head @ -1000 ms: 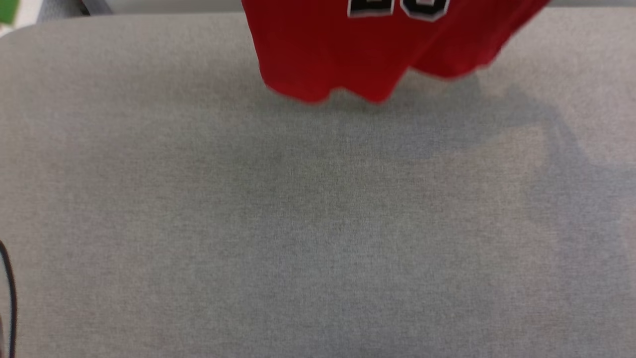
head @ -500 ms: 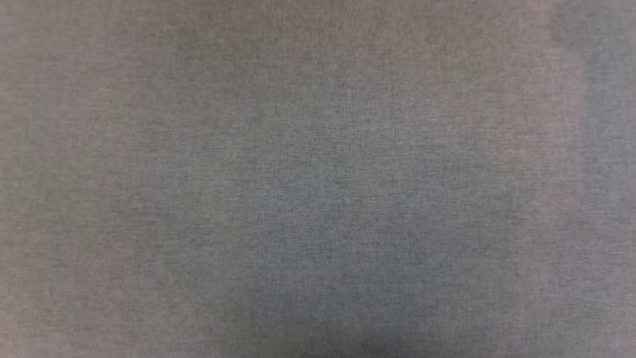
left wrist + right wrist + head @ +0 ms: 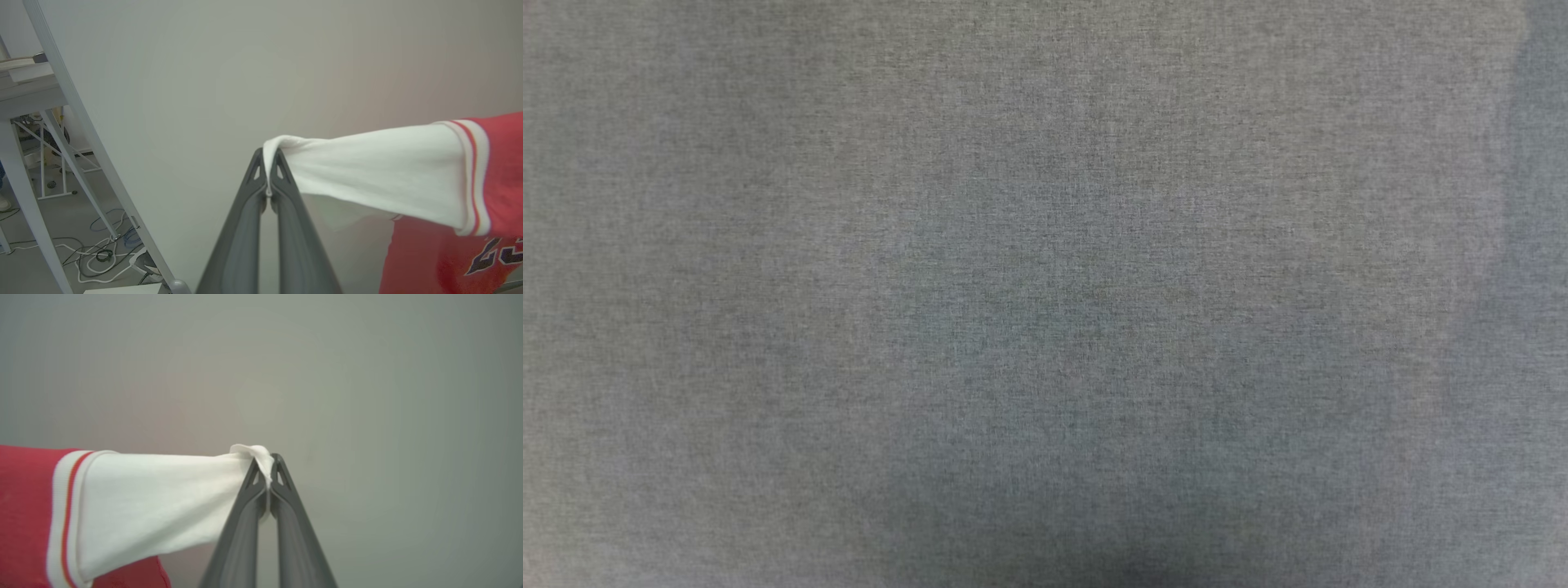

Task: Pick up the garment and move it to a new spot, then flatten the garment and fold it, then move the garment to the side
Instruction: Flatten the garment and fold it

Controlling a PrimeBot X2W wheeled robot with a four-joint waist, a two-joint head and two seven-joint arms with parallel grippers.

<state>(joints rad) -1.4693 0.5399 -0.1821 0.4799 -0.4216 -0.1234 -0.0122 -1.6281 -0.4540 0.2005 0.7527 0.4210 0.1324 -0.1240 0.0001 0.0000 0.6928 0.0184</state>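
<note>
Against a pale wall (image 3: 245, 61), the garment (image 3: 425, 261) hangs in the air, held up by both arms. The left gripper (image 3: 267, 165) has its jaws clamped together on the tip of one white sleeve (image 3: 367, 171). In the left wrist view that sleeve runs taut to the right, toward the red-and-white striped trim (image 3: 474, 175) and the red body below it, where dark lettering edged in white (image 3: 490, 255) shows at the lower right. The right gripper (image 3: 265, 469) has its jaws pinched together on the tip of the other white sleeve (image 3: 155, 498), which stretches left in the right wrist view to its own striped trim and red cloth. Beside the left arm stand the slanted legs of a white frame (image 3: 92, 134), with loose cables (image 3: 98, 255) lying on the floor (image 3: 61, 216). Below the head camera lies the grey woven top of the bench (image 3: 768, 245), marked by soft shadows.
</note>
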